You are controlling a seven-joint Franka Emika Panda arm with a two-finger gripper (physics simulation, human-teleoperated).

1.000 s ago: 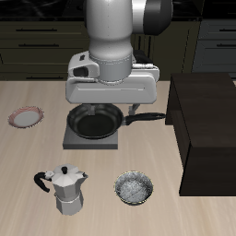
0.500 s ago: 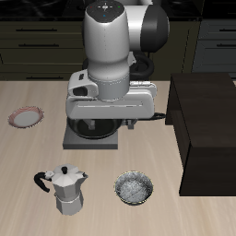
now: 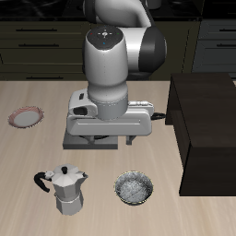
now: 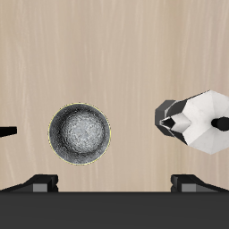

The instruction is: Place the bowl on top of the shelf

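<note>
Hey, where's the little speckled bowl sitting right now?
The small grey-white speckled bowl sits on the wooden table near its front edge, between the silver moka pot and the dark brown wooden shelf; the wrist view shows it empty.

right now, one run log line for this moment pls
phase: approach | gripper: open, empty, above table | bowl: on table beside moka pot, untouched | shelf: top bare

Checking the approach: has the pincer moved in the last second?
Yes. The pincer has come forward toward the table's front edge, now covering most of the burner plate, nearer the bowl.
</note>
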